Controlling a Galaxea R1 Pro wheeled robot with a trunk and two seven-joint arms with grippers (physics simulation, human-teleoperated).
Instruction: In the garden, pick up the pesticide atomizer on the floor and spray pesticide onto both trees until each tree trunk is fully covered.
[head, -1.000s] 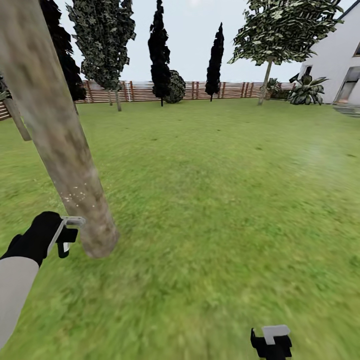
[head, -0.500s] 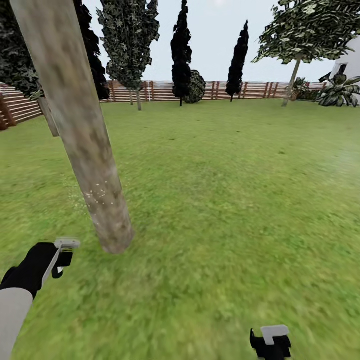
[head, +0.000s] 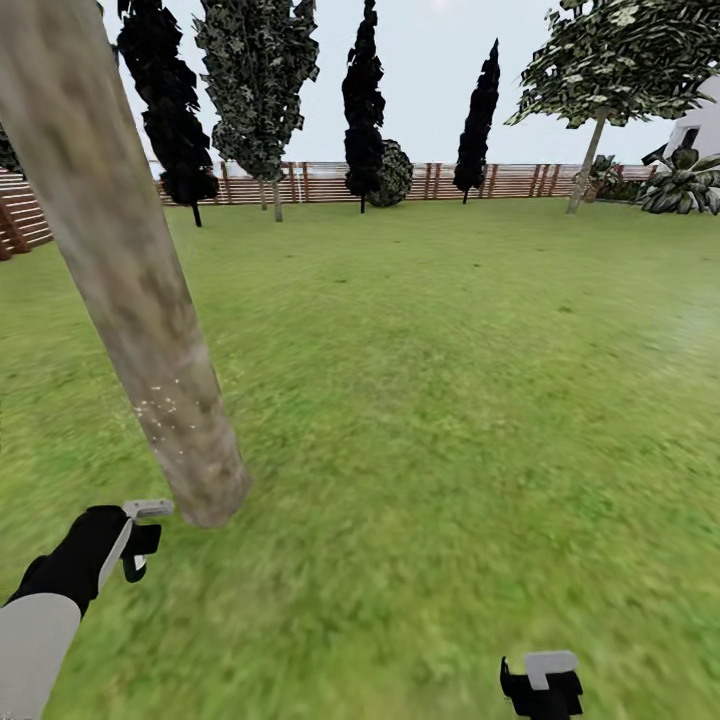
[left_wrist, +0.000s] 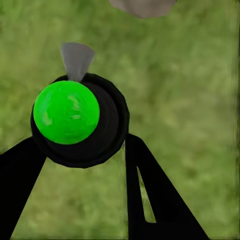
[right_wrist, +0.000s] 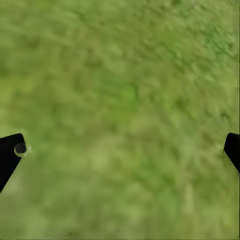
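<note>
In the head view the left gripper (head: 135, 540) hangs low beside the foot of a thick, pale grey-brown tree trunk (head: 130, 290) that leans across that side of the picture. A small cluster of fine white specks (head: 165, 408), the pesticide, lies on the lower bark, while the bark above looks bare. The step in hand therefore reads as spraying this first trunk, with coverage only begun. The next move likely calls for raising the nozzle's aim and working up and around the trunk, then crossing the lawn (head: 450, 400) to a second tree (head: 600, 70) near the wooden fence (head: 330, 182). The right gripper (head: 542, 685) sits at the lower edge over grass; whether it is spread or closed cannot be judged here.

The left wrist view supplies what the head view hides: the pesticide atomizer (left_wrist: 75, 122), a dark round body with a bright green disc facing the camera, sits clenched between the two black fingers (left_wrist: 150, 195), a grey nozzle-like piece pointing ahead. The rounded grey base of the trunk shows at the frame's edge, near but apart from the nozzle.

The right wrist view settles the other pincer: its black fingertips (right_wrist: 10, 155) stand far apart at opposite edges, released, with nothing but grass between them.
</note>
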